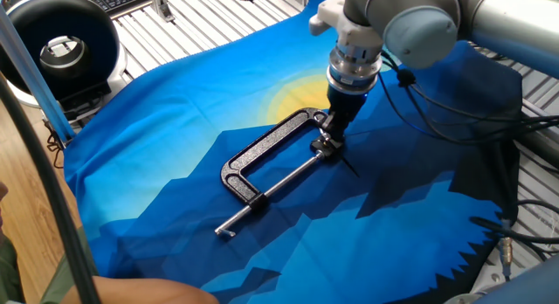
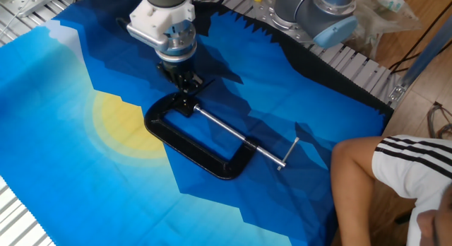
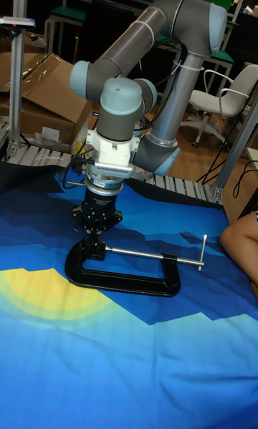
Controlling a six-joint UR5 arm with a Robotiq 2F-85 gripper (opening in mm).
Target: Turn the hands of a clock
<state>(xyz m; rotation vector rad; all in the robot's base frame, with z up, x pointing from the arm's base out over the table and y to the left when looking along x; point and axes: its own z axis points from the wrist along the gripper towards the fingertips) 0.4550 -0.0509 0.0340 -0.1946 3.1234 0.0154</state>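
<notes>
A black C-clamp [image 1: 266, 154] lies flat on the blue printed cloth, its silver screw [image 2: 233, 135] running through the jaw. The hand [image 1: 350, 168], a thin black needle, juts from the clamp's screw head toward the right on the cloth. My gripper [image 1: 333, 129] points straight down over that screw head end, with its fingertips close together and nothing seen between them. In the other fixed view the gripper [image 2: 185, 84] hangs just above the clamp [image 2: 185, 138] end. The tall fixed view shows the gripper [image 3: 94, 235] almost touching the clamp [image 3: 122, 280].
The blue cloth [image 1: 175, 112] covers the table. A round black device [image 1: 59, 47] stands at the back left, and cables [image 1: 524, 134] trail at the right. A seated person's arm [image 2: 367, 175] is near the table edge by the screw's T-handle [image 2: 289, 153].
</notes>
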